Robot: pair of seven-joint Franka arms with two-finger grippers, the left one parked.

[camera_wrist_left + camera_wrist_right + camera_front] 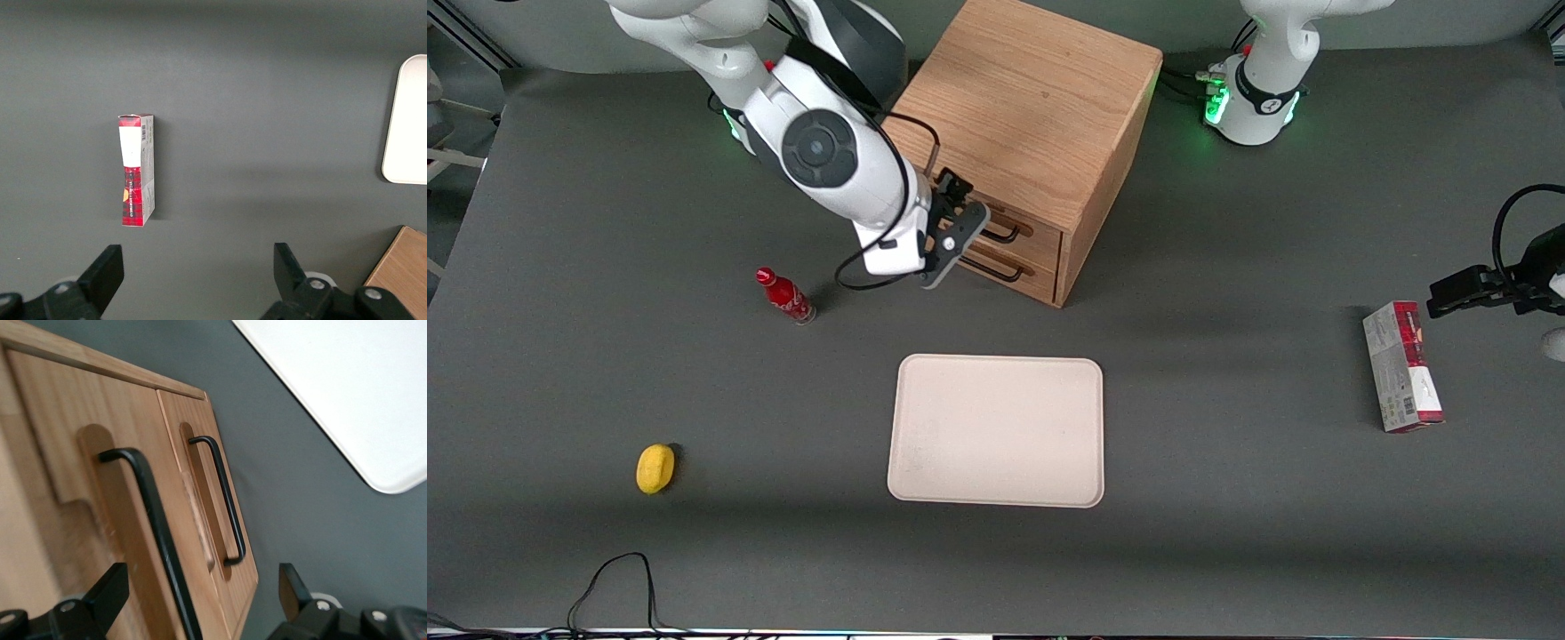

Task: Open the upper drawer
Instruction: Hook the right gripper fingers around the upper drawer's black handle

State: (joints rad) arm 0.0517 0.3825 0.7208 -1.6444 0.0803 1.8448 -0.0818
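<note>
The boxy light oak cabinet (1032,116) is standing on the dark grey desk (1227,533), farther from the front camera than the pale rectangular tray (996,431). The upper drawer (1032,233), the top one of two matching oak fronts, is sitting closed, its face flush with the cabinet, and its wide black wire handle (157,533) is running across a shallow recess in the wood. The lower drawer (1024,273) is lying just beneath it with an identical black handle (223,500).

The right arm's black claw (958,233) is hanging directly in front of the upper drawer, close to its handle. In the right wrist view its two fingers (110,590) are standing apart, one on either side of the upper handle's bar, gripping nothing.

A small red bottle (785,296) is standing toward the working arm's end of the desk, and a yellow lemon-like object (655,468) is lying nearer the front camera. A red and white carton (1402,366) is lying toward the parked arm's end.
</note>
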